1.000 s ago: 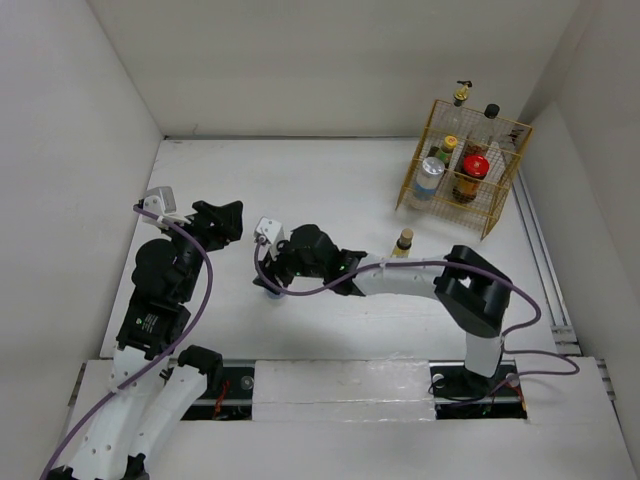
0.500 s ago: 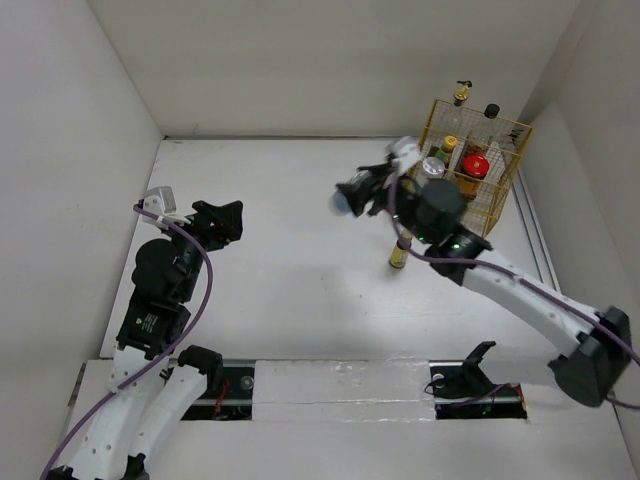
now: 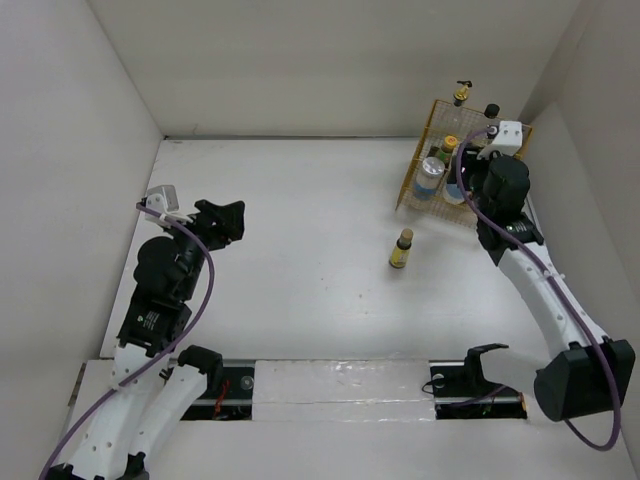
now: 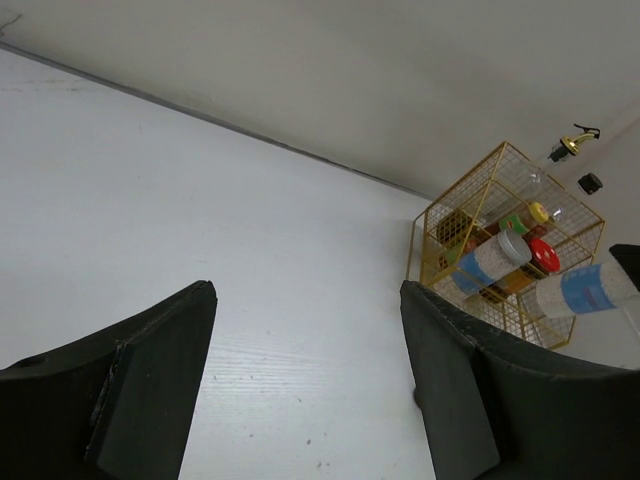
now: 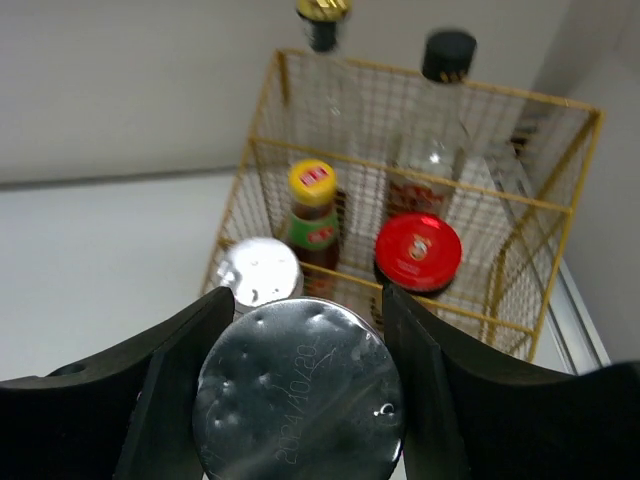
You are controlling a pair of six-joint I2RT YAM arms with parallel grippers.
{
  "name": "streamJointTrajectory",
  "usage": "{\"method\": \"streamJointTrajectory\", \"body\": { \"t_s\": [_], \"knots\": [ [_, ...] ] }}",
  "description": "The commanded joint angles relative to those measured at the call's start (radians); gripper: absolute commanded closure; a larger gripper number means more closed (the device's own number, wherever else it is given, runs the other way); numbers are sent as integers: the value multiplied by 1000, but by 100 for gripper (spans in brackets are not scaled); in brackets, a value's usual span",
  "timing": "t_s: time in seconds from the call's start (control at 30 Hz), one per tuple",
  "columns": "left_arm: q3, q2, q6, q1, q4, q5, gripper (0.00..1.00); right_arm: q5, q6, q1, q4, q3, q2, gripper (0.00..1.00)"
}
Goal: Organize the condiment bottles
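A second ago the right arm reached across the middle of the tabletop; it has since swung to the far right corner, where the right hand is clamped on a silver-lidded shaker, holding it at the front of the yellow wire basket. Whether its base rests inside cannot be told. The left arm has not moved, and the left hand stands with its jaws apart and nothing between them. Seven condiment bottles show. There are two shakers, the held one and a second shaker just beside it in the basket. There is one each of the yellow-capped sauce bottle, the red-lidded jar, the gold-spout clear bottle and the black-capped bottle, all four in the basket. The small brown-capped yellow bottle stands upright alone on the tabletop, where it was before, near the basket. The tabletop is white and plain white walls close it in on three sides.
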Motion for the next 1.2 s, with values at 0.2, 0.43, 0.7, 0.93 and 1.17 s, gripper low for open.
{"method": "streamJointTrajectory", "body": {
  "t_s": [0.2, 0.43, 0.7, 0.93, 1.17],
  "knots": [
    [8, 11, 1, 4, 40, 13, 30, -107, 58, -147, 19, 96, 113, 57],
    [8, 22, 1, 4, 40, 13, 30, -117, 58, -147, 72, 106, 179, 57],
    [8, 31, 1, 4, 40, 13, 30, -98, 49, -156, 101, 138, 202, 57],
    [8, 31, 1, 4, 40, 13, 30, -88, 49, -156, 152, 139, 220, 57],
    [8, 31, 1, 4, 40, 4, 30, -97, 49, -156, 174, 126, 245, 57]
  ]
}}
